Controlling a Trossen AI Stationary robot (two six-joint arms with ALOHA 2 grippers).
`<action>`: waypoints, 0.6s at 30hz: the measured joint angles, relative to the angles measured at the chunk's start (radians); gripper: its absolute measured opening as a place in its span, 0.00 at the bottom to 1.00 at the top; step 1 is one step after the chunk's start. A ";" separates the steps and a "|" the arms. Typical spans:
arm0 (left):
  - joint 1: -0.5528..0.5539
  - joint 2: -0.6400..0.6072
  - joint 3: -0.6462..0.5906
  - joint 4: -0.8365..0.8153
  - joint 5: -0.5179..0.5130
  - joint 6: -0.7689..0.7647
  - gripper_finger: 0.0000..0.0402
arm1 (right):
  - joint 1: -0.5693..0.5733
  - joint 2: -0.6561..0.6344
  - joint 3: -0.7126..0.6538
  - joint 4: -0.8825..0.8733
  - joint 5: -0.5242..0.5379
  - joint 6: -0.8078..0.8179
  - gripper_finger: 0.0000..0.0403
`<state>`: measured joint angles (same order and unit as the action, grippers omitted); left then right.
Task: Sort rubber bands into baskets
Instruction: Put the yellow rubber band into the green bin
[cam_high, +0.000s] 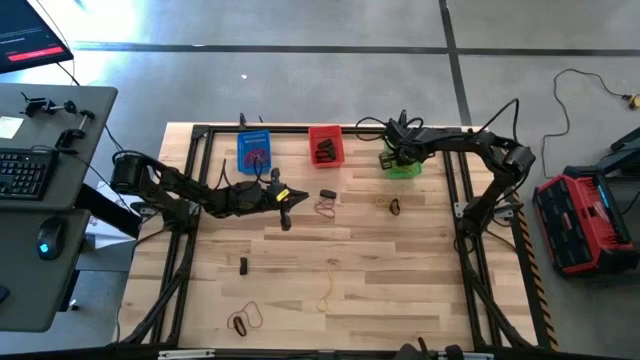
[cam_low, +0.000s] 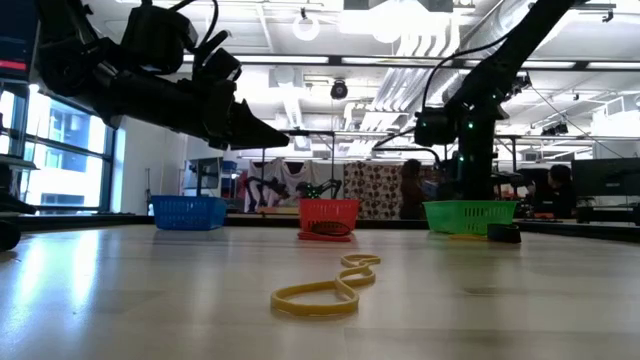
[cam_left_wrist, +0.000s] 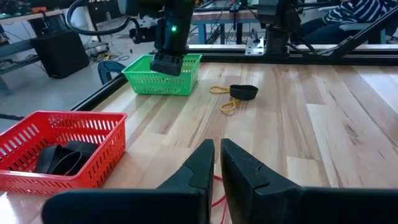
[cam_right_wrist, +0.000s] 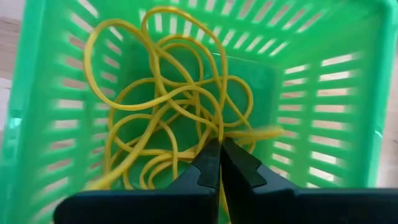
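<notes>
The blue basket (cam_high: 254, 152), red basket (cam_high: 325, 145) and green basket (cam_high: 403, 165) stand in a row along the table's far edge. Black rubber bands (cam_left_wrist: 59, 158) lie in the red basket, and yellow bands (cam_right_wrist: 161, 112) fill the green one. My right gripper (cam_right_wrist: 219, 149) is shut and points down into the green basket. My left gripper (cam_high: 285, 205) is shut and hangs above the table in the low view (cam_low: 280, 135), just left of loose red bands (cam_high: 325, 208). My right gripper comes from above, pointing down into the green basket. A yellow rubber band strand (cam_right_wrist: 219, 121) runs straight up to the shut fingertips, as if pinched there. The rest of that band lies among the other yellow bands on the basket floor.
Loose bands lie on the table: a black one (cam_high: 394, 207) beside a yellow one (cam_left_wrist: 227, 106), a black piece (cam_high: 327, 194), another black one (cam_high: 243, 265), a yellow one (cam_low: 325, 290) mid-table, and red and black ones (cam_high: 245, 320) near the near edge.
</notes>
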<state>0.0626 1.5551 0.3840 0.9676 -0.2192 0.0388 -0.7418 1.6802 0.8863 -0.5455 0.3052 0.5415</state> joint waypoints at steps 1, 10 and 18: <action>0.000 0.000 0.000 0.000 0.000 0.007 0.05 | 0.000 0.000 0.001 -0.001 0.000 0.000 0.00; -0.001 0.000 0.000 -0.010 0.035 0.046 0.01 | 0.003 0.000 0.089 -0.086 -0.025 -0.010 0.11; -0.005 -0.033 0.000 -0.095 0.035 0.073 0.00 | 0.040 0.000 0.246 -0.259 -0.018 -0.078 0.33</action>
<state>0.0574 1.5224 0.3840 0.8724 -0.1842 0.1122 -0.7021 1.6802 1.1324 -0.8044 0.2872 0.4639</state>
